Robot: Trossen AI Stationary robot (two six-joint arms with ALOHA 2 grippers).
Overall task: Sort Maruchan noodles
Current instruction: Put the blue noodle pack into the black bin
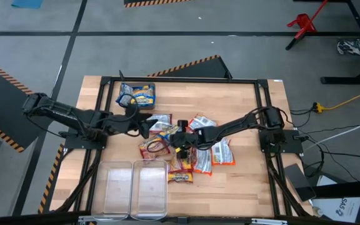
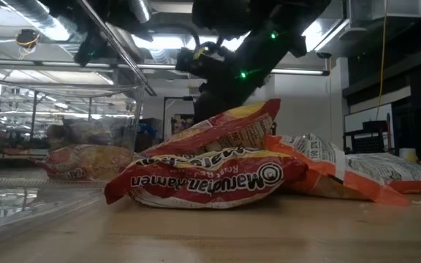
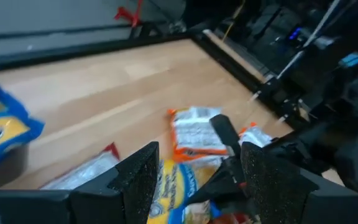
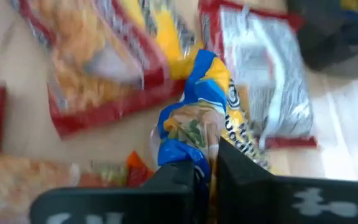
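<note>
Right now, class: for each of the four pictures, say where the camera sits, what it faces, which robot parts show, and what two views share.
High view: above the table, looking down; both arms, noodle packets and clear bins.
Low view: at tabletop height, facing a red packet; an arm above.
Left wrist view: behind open left fingers, facing the table.
Right wrist view: behind right fingers shut on a blue packet.
Shared: the high view and right wrist view both show the right gripper.

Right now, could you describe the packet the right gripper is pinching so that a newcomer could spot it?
Start at the heap of noodle packets mid-table. The right gripper is shut on a blue-and-yellow packet there, crumpled and bunched up. Its neighbours are red or orange-and-white and lie flat.
</note>
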